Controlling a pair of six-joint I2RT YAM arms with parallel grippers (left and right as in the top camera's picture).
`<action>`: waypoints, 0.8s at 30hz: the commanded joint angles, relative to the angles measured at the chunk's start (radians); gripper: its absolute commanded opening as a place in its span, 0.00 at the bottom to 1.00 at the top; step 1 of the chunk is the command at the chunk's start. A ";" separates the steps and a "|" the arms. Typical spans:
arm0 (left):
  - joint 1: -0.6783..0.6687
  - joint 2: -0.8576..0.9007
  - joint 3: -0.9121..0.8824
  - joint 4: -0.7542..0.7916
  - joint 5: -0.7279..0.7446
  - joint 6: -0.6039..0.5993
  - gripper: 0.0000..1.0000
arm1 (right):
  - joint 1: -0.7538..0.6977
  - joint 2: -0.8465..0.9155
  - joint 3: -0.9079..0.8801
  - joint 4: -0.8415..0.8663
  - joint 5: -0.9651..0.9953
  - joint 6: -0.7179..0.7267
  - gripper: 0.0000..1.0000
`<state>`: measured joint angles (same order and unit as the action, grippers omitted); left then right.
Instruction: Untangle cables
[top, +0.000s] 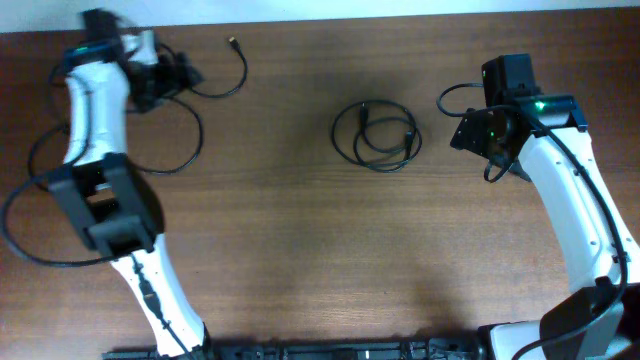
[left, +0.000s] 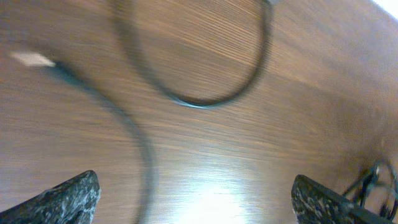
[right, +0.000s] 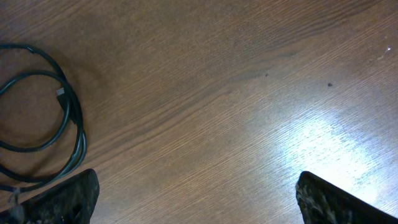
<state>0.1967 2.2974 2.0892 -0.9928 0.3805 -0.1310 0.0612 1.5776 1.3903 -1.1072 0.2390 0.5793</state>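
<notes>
A small coil of thin black cables (top: 377, 135) lies at the table's middle. It also shows at the left edge of the right wrist view (right: 69, 118). A separate loose black strand (top: 244, 72) with a small plug end (top: 232, 42) curves across the far left, up to my left gripper (top: 172, 78). In the blurred left wrist view this strand (left: 142, 146) runs down between the open jaws (left: 196, 208), with a pale plug (left: 34, 59) at the left and a loop (left: 205, 99) beyond. My right gripper (top: 470, 135) is open and empty (right: 196, 205), just right of the coil.
Thicker black robot wires loop off the left arm (top: 20, 225) and by the right wrist (top: 455, 95). The wooden table (top: 330, 250) reaches the pale back edge (top: 400, 10). Both arm bases stand at the front edge.
</notes>
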 joint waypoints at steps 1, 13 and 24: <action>-0.146 -0.119 0.016 -0.013 -0.116 0.043 0.99 | -0.003 0.000 0.003 -0.001 0.017 0.002 0.99; -0.661 -0.099 -0.032 -0.103 -0.024 0.076 0.99 | -0.003 0.000 0.003 -0.001 0.017 0.001 0.99; -0.878 0.065 -0.032 0.026 -0.037 0.295 1.00 | -0.453 0.000 0.003 -0.023 -0.133 -0.029 0.98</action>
<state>-0.6346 2.2978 2.0605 -1.0203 0.3470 0.1177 -0.3408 1.5776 1.3888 -1.1088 0.1223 0.5499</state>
